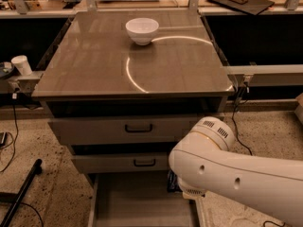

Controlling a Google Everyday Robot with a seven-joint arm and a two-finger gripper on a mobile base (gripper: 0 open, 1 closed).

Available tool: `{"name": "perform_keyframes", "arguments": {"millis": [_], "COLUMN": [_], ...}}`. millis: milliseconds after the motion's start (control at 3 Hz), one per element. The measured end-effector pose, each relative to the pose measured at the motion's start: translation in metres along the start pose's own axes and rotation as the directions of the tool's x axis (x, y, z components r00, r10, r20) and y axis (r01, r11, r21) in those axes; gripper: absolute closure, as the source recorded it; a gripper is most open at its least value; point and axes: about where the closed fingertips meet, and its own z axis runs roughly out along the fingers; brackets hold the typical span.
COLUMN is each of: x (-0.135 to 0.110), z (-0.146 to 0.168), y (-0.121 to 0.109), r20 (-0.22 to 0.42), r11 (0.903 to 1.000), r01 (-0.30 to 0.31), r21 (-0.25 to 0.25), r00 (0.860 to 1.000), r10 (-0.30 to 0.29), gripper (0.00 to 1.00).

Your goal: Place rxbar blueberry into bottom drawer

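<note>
The white arm [236,176] comes in from 4 o'clock and bends down in front of the cabinet. Its rounded wrist hangs over the 3 o'clock side of the bottom drawer [135,202]. The pincer is under that wrist and almost wholly hidden by it, so I cannot tell how far open it is or whether it has hold of anything. Only a dark sliver [171,182] shows at the arm's 9 o'clock edge, just above the drawer floor. I cannot tell whether that is the pincer or the bar. No other part of the bar is in sight.

The bottom drawer is pulled out toward 6 o'clock, and the part of its flat grey floor that shows is bare. Above it are the middle drawer [118,163] and the top drawer [94,127], each with a black handle on its front and a dark gap over it.

On the bench [94,65] a white bowl [142,30] stands upright near the 12 o'clock edge. A bright curved streak of light runs from just beside the bowl toward the bench's 3 o'clock edge.

At 9 o'clock of the bench, a white cup [21,64] stands on a low ledge. On the speckled floor at 8 o'clock lies a black pole [21,190].
</note>
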Motion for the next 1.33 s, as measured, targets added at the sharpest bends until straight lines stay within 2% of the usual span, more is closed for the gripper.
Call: {"name": "perform_keyframes", "arguments": {"millis": [1000, 1333], "x": [-0.026, -0.039], "z": [0.027, 0.044], "y": [0.008, 0.013], "r20": [0.032, 0.048], "r11": [0.9976, 0.9936], "r01": [0.029, 0.039], "r21": [-0.063, -0.107], "r00": [0.999, 0.998], "r10": [-0.027, -0.034], "gripper": [1.0, 1.0]}}
